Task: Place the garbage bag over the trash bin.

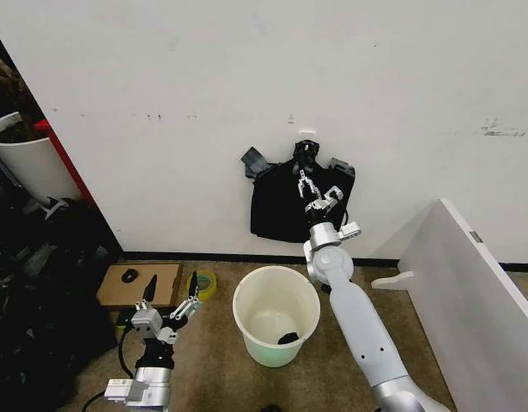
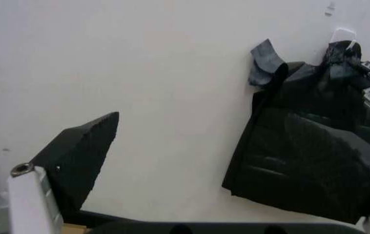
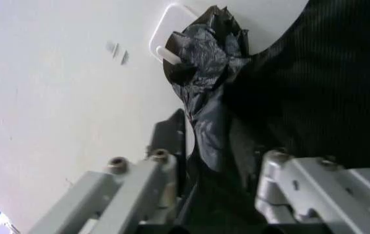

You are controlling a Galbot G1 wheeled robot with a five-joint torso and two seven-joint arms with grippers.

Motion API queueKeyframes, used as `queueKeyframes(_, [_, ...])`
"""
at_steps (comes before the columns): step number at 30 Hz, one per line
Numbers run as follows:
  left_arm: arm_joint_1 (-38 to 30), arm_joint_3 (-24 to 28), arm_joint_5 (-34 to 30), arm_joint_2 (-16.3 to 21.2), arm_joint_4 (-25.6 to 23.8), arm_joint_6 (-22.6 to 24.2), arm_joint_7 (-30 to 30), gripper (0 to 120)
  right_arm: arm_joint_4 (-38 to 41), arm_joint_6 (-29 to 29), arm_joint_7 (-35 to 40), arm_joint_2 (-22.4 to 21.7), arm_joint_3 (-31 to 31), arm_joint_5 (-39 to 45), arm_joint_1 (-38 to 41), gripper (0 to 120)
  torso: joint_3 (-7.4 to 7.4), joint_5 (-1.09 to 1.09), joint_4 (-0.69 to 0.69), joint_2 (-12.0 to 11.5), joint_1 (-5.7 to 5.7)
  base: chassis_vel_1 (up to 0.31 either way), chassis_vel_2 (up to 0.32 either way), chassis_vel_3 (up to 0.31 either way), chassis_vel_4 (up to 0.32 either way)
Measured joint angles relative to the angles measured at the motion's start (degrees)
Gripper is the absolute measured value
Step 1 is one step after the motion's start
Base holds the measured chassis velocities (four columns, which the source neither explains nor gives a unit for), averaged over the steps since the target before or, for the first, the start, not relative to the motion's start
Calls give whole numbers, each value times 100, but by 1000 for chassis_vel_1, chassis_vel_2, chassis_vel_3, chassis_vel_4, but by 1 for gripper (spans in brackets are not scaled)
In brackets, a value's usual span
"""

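- At the white wall (image 1: 160, 69), head view: flat black plastic bundle (image 1: 281, 210) hung by its knotted top on a small white hook (image 1: 308, 135), kept off the floor for picking; right gripper (image 1: 310, 187) raised against it on an outstretched arm. Round cream-white plastic bucket (image 1: 276, 316) standing directly below, unlined.
- Left wrist view: bundle (image 2: 302, 161) well apart from this arm.
- Right wrist view: fingers (image 3: 165, 165) closing, straddling the crinkled neck below the knot (image 3: 204, 44), not yet clamped.
- Raised in the air: left gripper (image 1: 168, 307) parked, splayed, holding nothing.
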Motion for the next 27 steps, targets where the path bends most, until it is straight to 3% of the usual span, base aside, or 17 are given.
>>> queueKeyframes(6, [9, -2, 4, 23, -4, -3, 0, 100, 35, 6, -22, -15, -1, -50, -18, 0, 0, 0, 0, 0, 0, 0, 0, 0, 0])
queueKeyframes(15, [21, 0, 7, 48, -10, -33, 0, 100, 215, 13, -81, -67, -22, -93, -257, 0, 0, 0, 0, 1, 0, 0, 0, 0, 0])
queueKeyframes(27, [48, 1, -9, 64, -91, -98, -7, 100, 1112, 3, -520, -675, -278, -727, -1684, 0, 0, 1, -1, 1, 0, 0, 0, 0, 0])
